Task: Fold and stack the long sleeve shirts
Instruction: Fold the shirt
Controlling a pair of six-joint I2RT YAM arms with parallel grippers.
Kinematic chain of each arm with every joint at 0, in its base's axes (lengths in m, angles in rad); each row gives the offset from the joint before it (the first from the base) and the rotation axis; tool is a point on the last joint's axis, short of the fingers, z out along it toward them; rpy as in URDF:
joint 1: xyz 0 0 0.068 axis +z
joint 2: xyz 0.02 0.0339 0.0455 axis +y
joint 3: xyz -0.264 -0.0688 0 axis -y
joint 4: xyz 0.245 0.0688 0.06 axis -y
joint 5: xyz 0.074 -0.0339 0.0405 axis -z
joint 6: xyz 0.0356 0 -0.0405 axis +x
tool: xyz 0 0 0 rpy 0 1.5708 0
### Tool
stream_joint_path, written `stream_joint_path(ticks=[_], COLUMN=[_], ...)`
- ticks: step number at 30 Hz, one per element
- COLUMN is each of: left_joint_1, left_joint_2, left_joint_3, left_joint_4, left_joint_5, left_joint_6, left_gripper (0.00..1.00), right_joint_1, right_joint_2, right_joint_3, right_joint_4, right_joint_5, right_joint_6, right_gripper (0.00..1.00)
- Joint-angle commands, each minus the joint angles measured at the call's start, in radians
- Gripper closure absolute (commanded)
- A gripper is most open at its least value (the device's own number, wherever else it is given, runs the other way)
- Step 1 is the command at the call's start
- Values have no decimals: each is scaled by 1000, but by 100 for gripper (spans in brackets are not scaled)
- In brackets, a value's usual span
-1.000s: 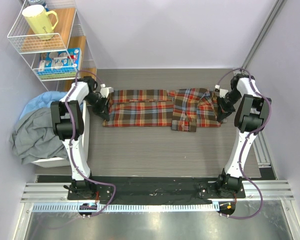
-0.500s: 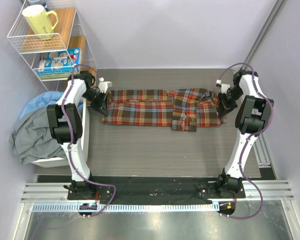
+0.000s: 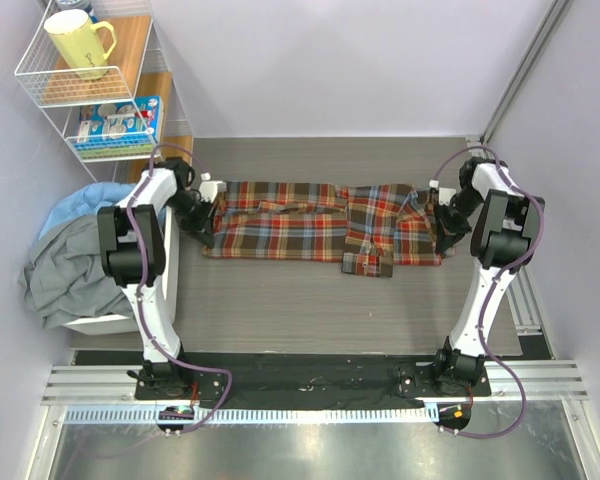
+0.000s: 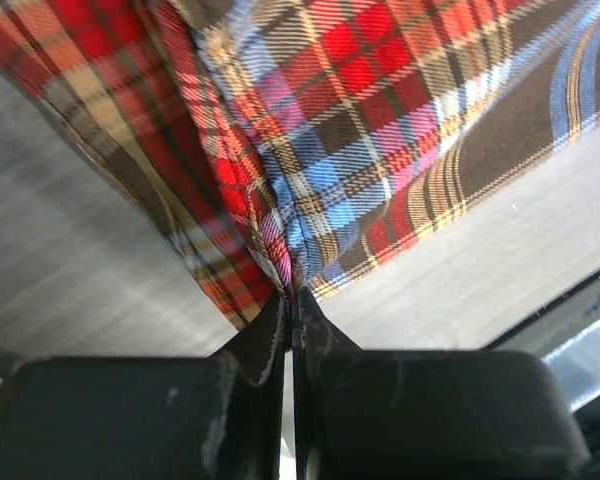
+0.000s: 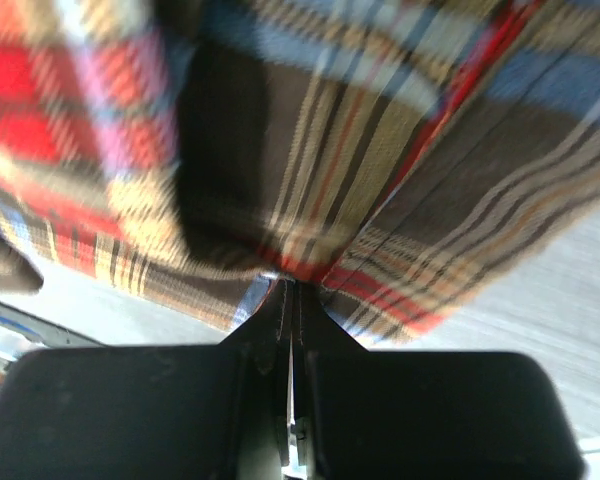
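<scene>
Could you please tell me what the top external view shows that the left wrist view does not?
Only the top external view shows the whole plaid long sleeve shirt stretched across the table, the right tool at its right end, a yellow mug and a heap of grey cloth. Only the left wrist view shows, up close, the left tool shut on a pinch of the shirt's edge. Both show the plaid fabric and the grey table surface.

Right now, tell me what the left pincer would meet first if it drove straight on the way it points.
The plaid shirt: the left pincer is shut on its edge, so more cloth lies directly ahead, probably with the table beneath; depth is unclear.
</scene>
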Motion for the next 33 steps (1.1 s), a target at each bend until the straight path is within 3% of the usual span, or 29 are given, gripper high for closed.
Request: stream_joint_path(ticks=[1,6,9,10,14,15,18,21,23,26,33], left_joint_1=[7,5,5,7,7,5,5,5,5,4,4], left_joint_2=[23,20,-38,-63,-204,-247,-296,-330,-339,-348,-373], left_joint_3=[11,6,-13,-24,-63,-67,-75,-78,-73,-66,-92], left_joint_4=[87,60,29,35,78,104,161,201,242,264,336], left_joint_5=[-49,-41,-5,5,98,118,173,233,246,261,282], left_joint_6=[-38,-20,31,40,80,78,68,49,23,17,-15], left_gripper=[100,100,84,72,50,39,29,25,24,23,24], right_joint_1=[-3,-4,-3,-6,-4,-4,0,22,65,88,321], right_joint_2=[13,45,41,15,-97,-117,-192,-266,-301,-335,-404], right_joint_3=[54,106,144,153,173,178,146,45,-3,-55,-234], right_joint_4=[101,102,22,3,-90,-96,-87,-29,18,20,135], right_joint_5=[78,154,104,84,-45,-69,-140,-177,-92,-114,-85], right_joint_6=[51,21,-30,-41,-105,-119,-137,-168,-197,-254,-295], right_gripper=[97,92,70,60,41,37,36,33,33,33,36])
